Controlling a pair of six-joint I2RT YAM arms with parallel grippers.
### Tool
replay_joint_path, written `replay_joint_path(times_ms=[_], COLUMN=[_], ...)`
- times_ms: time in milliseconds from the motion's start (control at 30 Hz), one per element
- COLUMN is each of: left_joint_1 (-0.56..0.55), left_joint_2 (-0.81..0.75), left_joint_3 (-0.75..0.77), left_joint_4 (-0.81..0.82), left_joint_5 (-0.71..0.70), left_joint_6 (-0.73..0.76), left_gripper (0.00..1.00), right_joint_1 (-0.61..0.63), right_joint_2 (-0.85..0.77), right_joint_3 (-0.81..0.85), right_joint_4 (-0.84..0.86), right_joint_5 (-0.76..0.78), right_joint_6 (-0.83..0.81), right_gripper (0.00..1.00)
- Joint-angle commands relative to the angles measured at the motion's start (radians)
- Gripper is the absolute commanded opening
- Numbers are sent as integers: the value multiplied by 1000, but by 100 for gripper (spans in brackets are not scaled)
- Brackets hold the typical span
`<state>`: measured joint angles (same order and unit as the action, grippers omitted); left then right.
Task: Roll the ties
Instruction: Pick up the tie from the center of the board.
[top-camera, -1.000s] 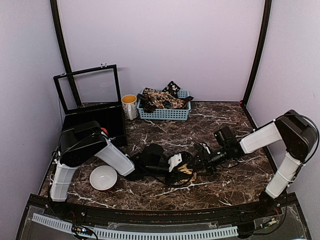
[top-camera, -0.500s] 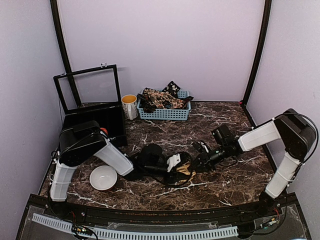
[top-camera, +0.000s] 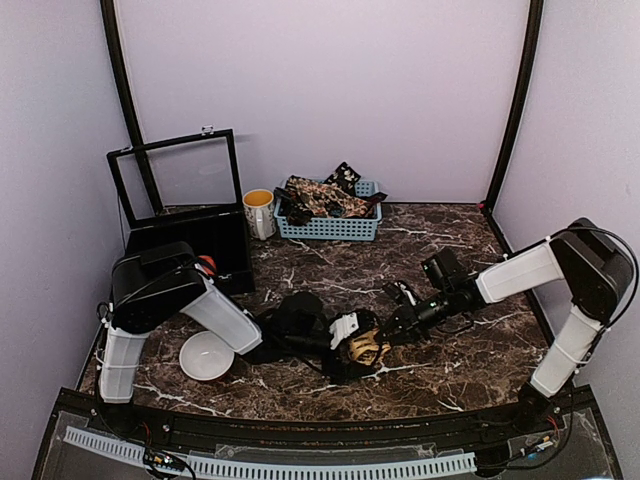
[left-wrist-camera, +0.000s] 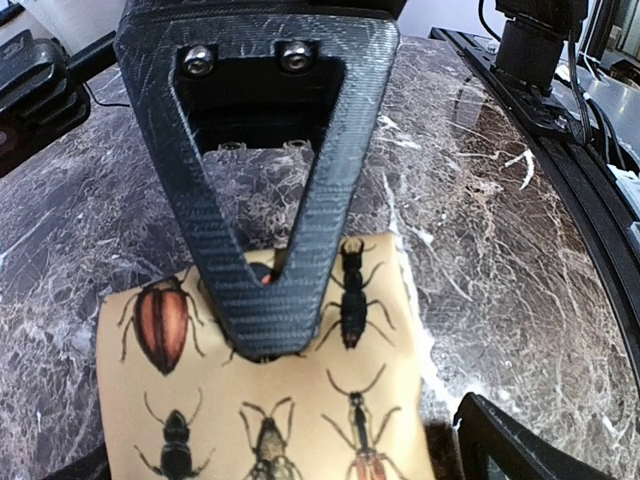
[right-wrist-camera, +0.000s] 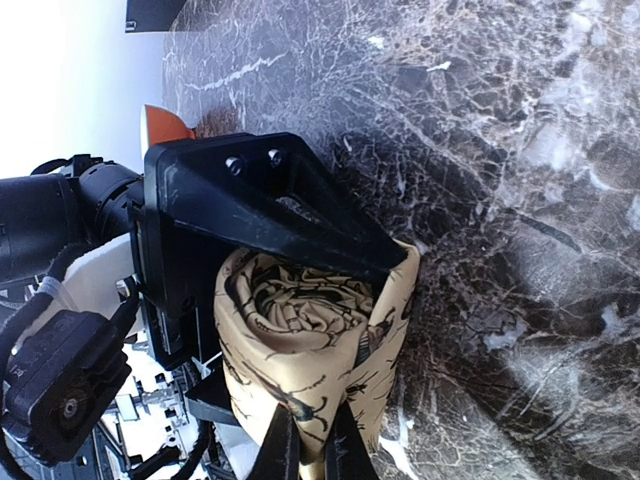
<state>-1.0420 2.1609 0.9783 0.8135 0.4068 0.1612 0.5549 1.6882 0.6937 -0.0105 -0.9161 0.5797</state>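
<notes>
Dark marble table (top-camera: 470, 375) is occupied at its centre by both grippers. The left gripper (top-camera: 347, 332) is wide open at the coiled mustard tie (right-wrist-camera: 300, 320) — its spiral end is turned toward the right gripper (top-camera: 382, 333), whose 2 fingers are pinched together on the tie.

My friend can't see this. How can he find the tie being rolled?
Find the dark marble table, then its front middle, where the left gripper and right gripper meet. The coiled tie there is mustard-tan with beetle prints, unlike the dark ties in the blue basket.
</notes>
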Motion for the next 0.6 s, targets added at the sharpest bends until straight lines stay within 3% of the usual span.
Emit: replay_joint_path(times_ms=[0,200,433,500,567], left_joint_1=[0,-1,-1,-1,-1], left_joint_2=[-17,37,28,20,10], left_joint_3=[-1,53,30,30,27], left_joint_4=[-38,-44,-29,-34,-34], left_joint_5=[-63,-88,-63,-55,-50], left_joint_6=[-51,-88,-78,-63,-43], left_gripper=[99,96,75,62,42], right_joint_1=[26,46,47,48,48], right_joint_2=[-33,-82,-121,-133,-142], right_joint_3=[9,30,33,34,35], right_joint_4=[-48,-34,-43,-49,-58], right_joint_5=[75,79,92,95,98], right_joint_6=[-7,40,54,54,53], right_gripper=[0,0,0,0,0])
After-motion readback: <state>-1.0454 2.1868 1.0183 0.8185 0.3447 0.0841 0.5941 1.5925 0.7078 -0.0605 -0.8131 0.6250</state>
